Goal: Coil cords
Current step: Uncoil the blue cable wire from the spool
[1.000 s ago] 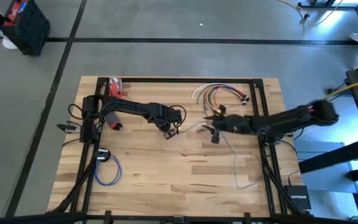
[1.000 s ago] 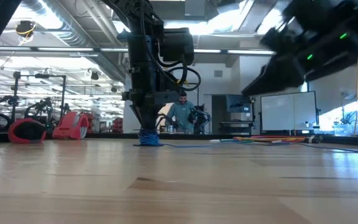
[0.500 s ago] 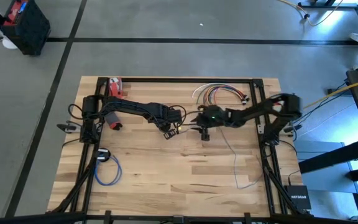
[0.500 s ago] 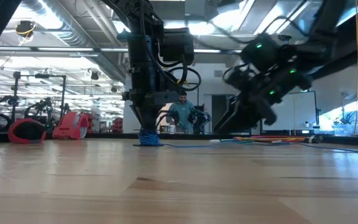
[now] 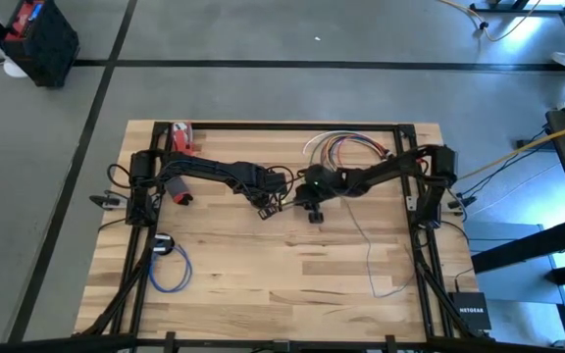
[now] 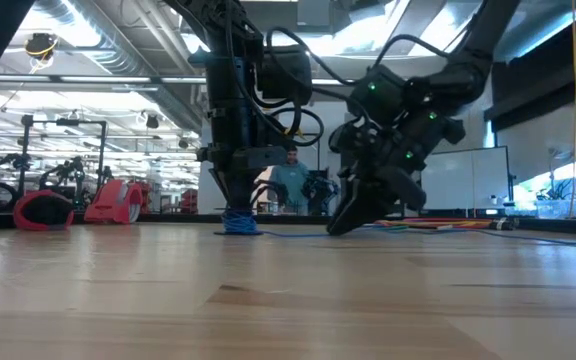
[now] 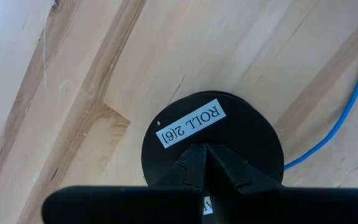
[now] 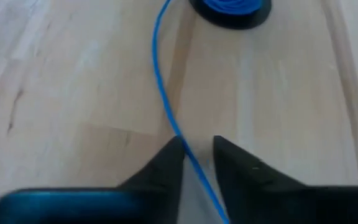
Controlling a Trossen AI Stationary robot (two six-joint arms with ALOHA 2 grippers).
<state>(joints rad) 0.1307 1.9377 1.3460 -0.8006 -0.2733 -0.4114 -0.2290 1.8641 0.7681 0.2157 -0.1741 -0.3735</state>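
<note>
A blue cord [image 5: 366, 245] runs across the table from a black spool [image 7: 213, 134] labelled ROLL 2(6), with blue turns wound at its base [image 6: 238, 222]. My left gripper [image 5: 266, 204] points down on the spool's top with its fingers shut [image 7: 205, 163]. My right gripper [image 5: 312, 210] is just right of the spool, tipped down to the table [image 6: 340, 226]. It is open by a narrow gap [image 8: 197, 155], with the cord [image 8: 166, 106] passing between its fingers. I cannot tell whether they touch it. My left gripper rests its shut fingertips on the middle of the spool's top disc [image 7: 191, 127], coming from above and pointing down. The spool stands flat on the table. The fingers hide whether they pinch anything at the centre.
A coiled blue cord [image 5: 186, 278] with a small black disc [image 5: 163, 243] lies at the near left. A bundle of coloured cords [image 5: 346, 147] lies at the far edge. A red tape roll [image 5: 180, 137] sits at the far left. The blue cord's free end [image 5: 390, 291] trails near the right rail.
My right gripper has swung toward the table's left, toward the spool, and come down to the table over the blue cord, its arm folding back. My left gripper and the spool have kept still.
</note>
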